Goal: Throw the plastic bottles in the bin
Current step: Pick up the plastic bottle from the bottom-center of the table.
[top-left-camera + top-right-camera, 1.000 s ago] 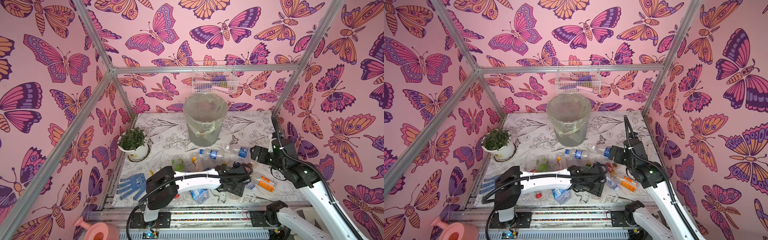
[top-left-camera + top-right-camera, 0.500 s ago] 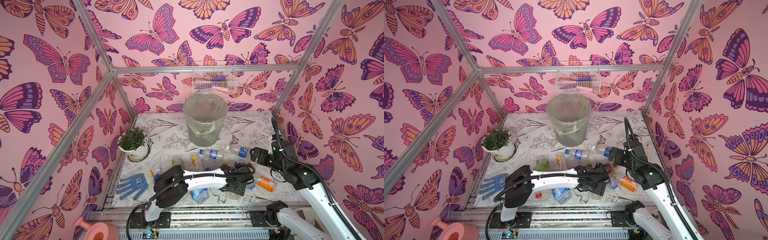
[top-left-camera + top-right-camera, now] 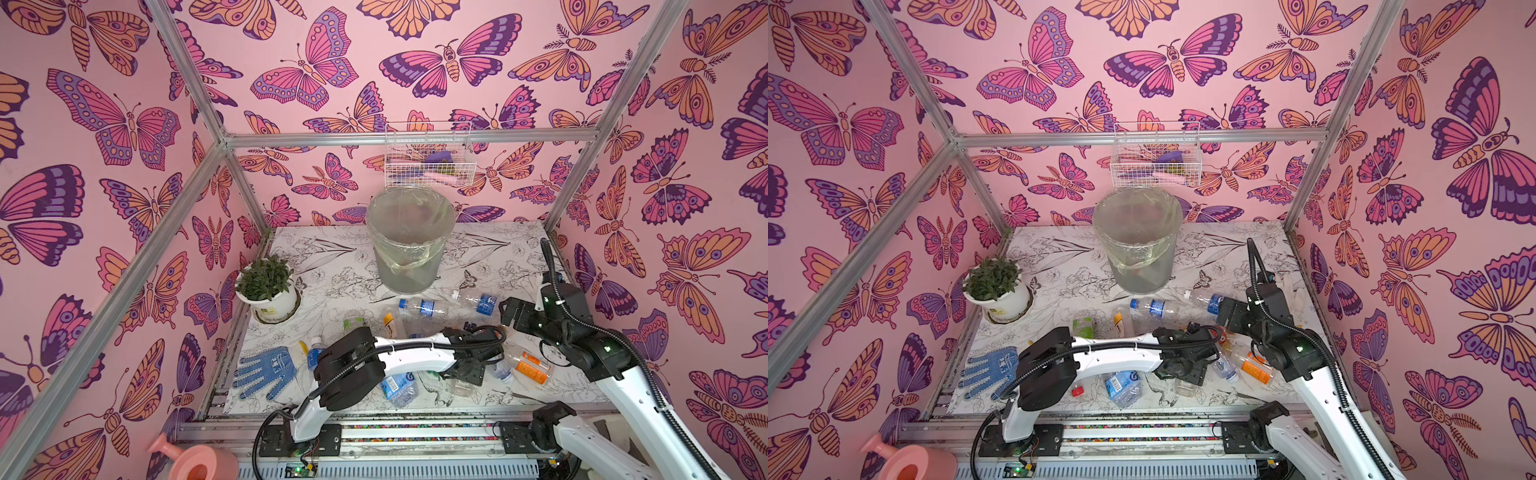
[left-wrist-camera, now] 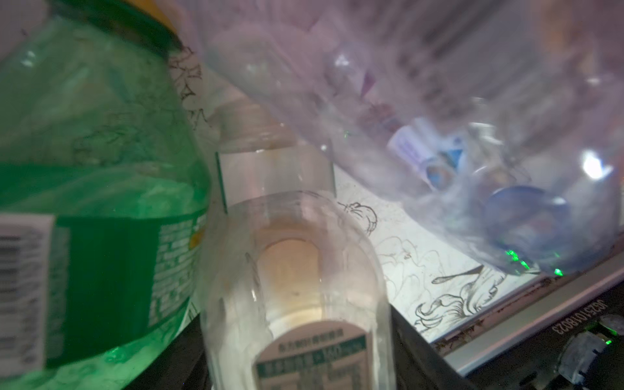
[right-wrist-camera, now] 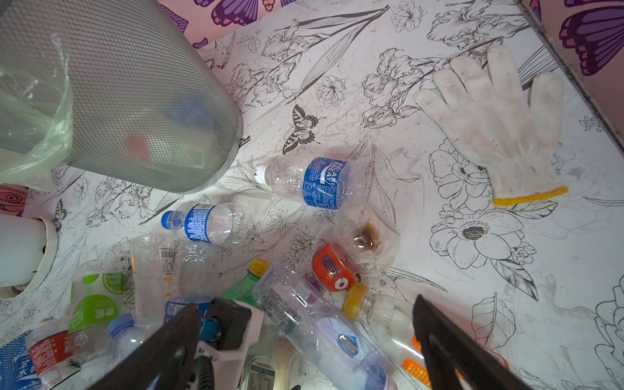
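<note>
Several plastic bottles lie in a heap at the front of the table, among them two blue-labelled ones [image 3: 424, 307] [image 5: 314, 182], an orange-labelled one [image 3: 532, 368] and a green one [image 4: 84, 169]. The bin [image 3: 409, 249] [image 3: 1138, 249] stands upright behind them. My left gripper [image 3: 465, 378] [image 3: 1183, 376] reaches low into the heap. Its black fingers hug both sides of a clear bottle with a white and green label [image 4: 293, 287]. My right gripper [image 5: 304, 305] [image 3: 509, 311] hovers open above a long clear bottle [image 5: 320, 327], holding nothing.
A white flowerpot with a plant [image 3: 268, 291] stands at the left. A blue glove [image 3: 266, 370] lies front left, a white glove [image 5: 499, 118] at the back right. A wire basket [image 3: 428, 158] hangs above the bin. A pink watering can [image 3: 195, 461] sits outside the frame.
My left arm has stretched further right into the heap, and its jaws have narrowed round the clear bottle. The right arm has hardly moved.
</note>
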`<state>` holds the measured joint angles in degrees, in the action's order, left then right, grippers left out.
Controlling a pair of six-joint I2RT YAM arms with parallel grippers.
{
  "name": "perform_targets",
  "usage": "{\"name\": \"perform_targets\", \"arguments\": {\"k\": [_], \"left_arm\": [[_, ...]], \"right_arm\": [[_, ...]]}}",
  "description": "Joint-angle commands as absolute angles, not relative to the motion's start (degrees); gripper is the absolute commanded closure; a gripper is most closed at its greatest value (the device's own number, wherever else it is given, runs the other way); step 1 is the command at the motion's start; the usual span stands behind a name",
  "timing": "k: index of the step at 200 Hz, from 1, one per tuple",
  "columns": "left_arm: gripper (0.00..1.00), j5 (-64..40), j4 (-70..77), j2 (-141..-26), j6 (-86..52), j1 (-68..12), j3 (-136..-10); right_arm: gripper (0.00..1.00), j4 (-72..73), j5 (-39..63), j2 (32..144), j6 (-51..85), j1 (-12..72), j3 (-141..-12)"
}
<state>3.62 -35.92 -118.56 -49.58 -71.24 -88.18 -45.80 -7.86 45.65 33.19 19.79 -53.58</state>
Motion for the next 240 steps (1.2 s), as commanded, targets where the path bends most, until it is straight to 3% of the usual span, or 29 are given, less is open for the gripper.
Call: {"name": "perform_targets", "arguments": {"k": [1, 69, 103, 240], "left_arm": [[0.28, 5.01, -37.56, -119.79, -50.44, -70.75, -88.51], [0.53, 6.89, -38.24, -117.28, -50.16, -70.25, -87.98], [0.59, 8.34, -39.29, -114.92, -49.33, -70.12, -87.98], [0.65, 18.0, -45.26, -103.6, -44.81, -69.97, -90.55]], "right_arm": [[0.01, -45.02, -7.64, 45.34, 33.93, 19.33, -53.04], [0.01, -44.47, -6.9, 45.09, 33.75, 19.34, -52.73], [0.01, -44.12, -6.3, 44.91, 33.95, 19.33, -52.6], [0.01, -43.55, -5.19, 44.82, 34.29, 19.34, -52.56]]}}
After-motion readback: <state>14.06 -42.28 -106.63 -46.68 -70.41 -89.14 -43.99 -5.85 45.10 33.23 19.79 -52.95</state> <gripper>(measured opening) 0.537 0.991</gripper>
